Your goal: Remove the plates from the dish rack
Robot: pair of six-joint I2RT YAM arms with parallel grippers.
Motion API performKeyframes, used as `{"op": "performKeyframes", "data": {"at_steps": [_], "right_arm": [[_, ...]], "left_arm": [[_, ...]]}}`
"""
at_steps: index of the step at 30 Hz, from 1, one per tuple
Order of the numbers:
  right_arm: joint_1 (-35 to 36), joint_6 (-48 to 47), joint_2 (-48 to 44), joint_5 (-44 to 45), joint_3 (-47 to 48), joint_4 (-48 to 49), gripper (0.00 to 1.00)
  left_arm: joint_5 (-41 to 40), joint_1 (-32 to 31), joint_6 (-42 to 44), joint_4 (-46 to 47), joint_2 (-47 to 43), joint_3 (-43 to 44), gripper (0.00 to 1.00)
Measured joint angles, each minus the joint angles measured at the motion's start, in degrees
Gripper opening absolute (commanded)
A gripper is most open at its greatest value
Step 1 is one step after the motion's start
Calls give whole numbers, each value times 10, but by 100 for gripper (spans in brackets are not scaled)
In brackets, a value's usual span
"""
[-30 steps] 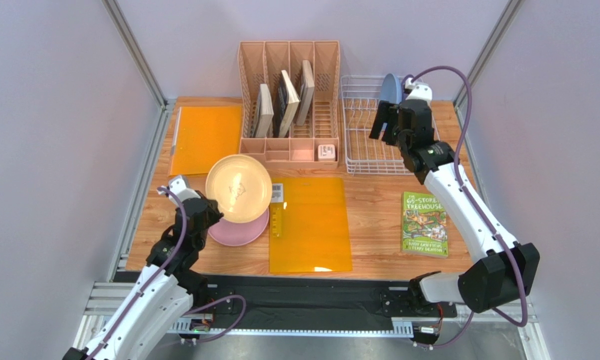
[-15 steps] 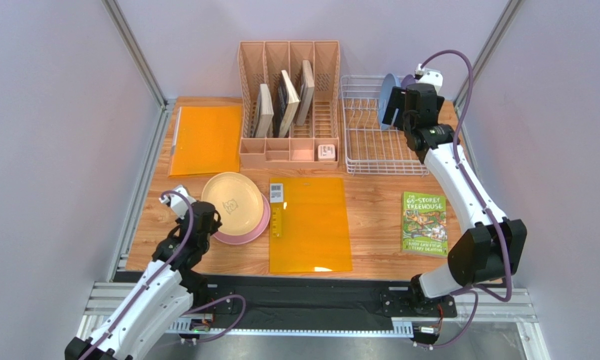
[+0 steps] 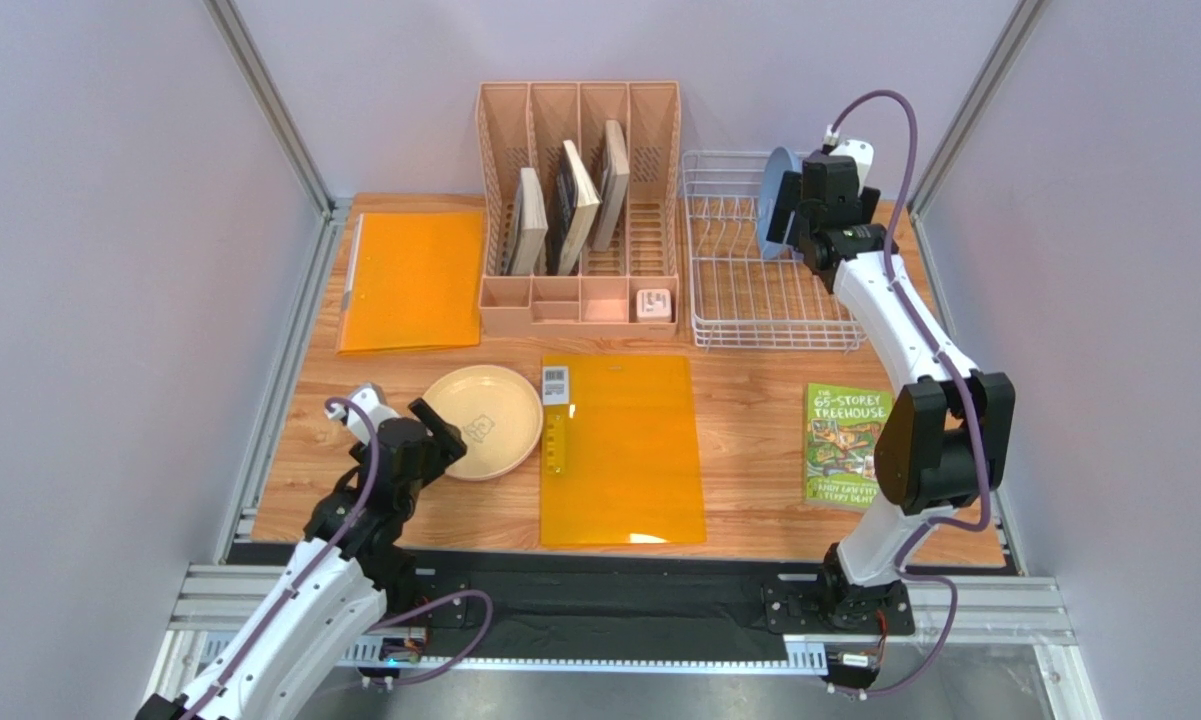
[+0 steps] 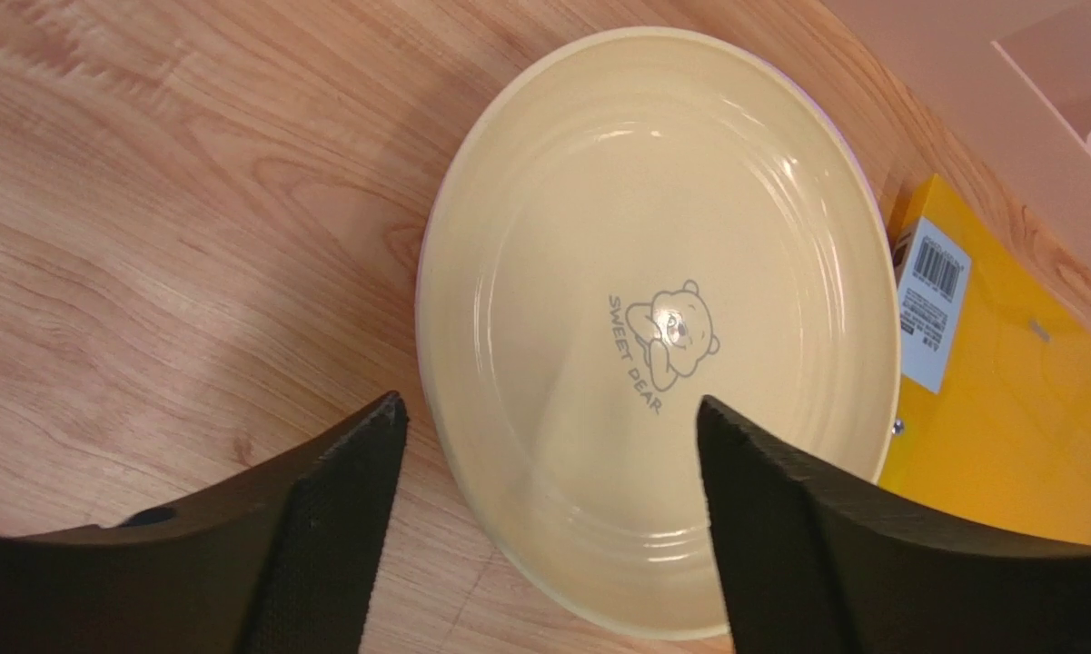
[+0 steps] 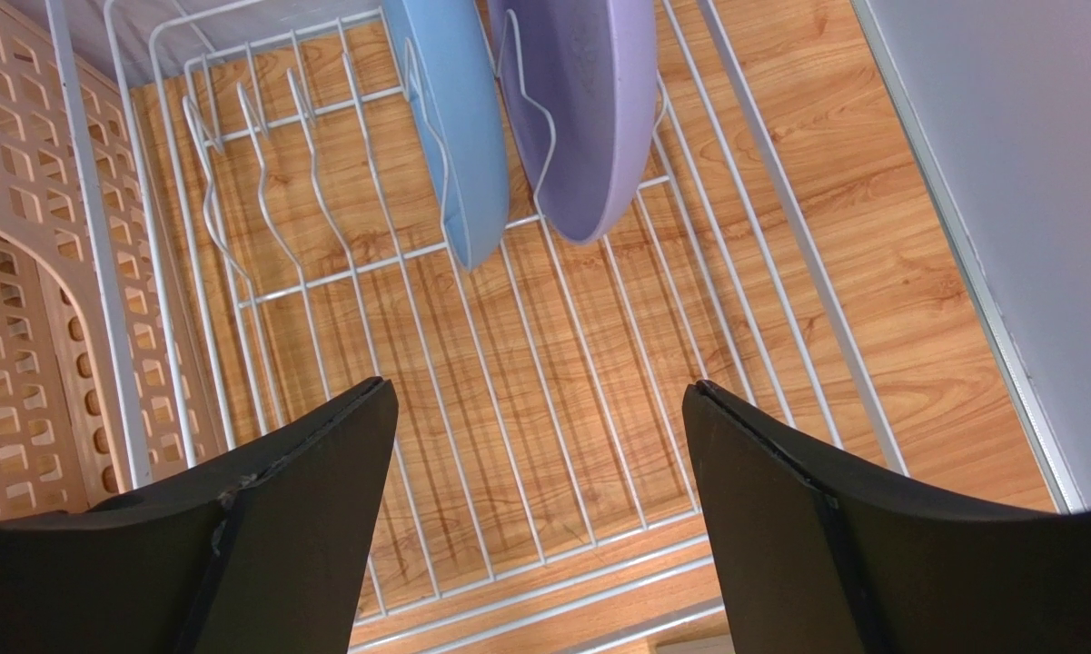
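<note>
Cream-yellow plate [image 4: 660, 327] before left jaws (apart); right arm [image 3: 899, 315] outstretched over rack [image 3: 741, 300], jaws apart

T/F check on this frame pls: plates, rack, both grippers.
1. The light blue plate and the lavender plate stand on edge in the dish rack. True.
2. The left gripper is shut on the cream-yellow plate. False: it is open, and the plate lies flat below its fingers.
3. The right gripper is open above the rack and holds nothing. True.
4. The green book lies inside the rack. False: it lies on the table, on the near side of the rack.
</note>
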Motion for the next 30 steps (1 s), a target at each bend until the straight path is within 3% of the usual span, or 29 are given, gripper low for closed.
{"op": "performKeyframes", "data": {"at_steps": [11,19,22,26,30], "right_arm": [[-9,-37,106,6,119,0,78],[-17,-81,244,2,275,-10,62],[-17,-96,293,2,328,-19,51],[-17,-110,329,4,359,-34,15],[-20,-137,332,16,359,-47,5]], "left_arm": [[27,0,60,28,-3,9,94],[160,0,164,166,34,47,97],[229,0,206,221,83,61,98],[305,0,256,272,163,94,98],[355,0,295,302,242,136,98]]}}
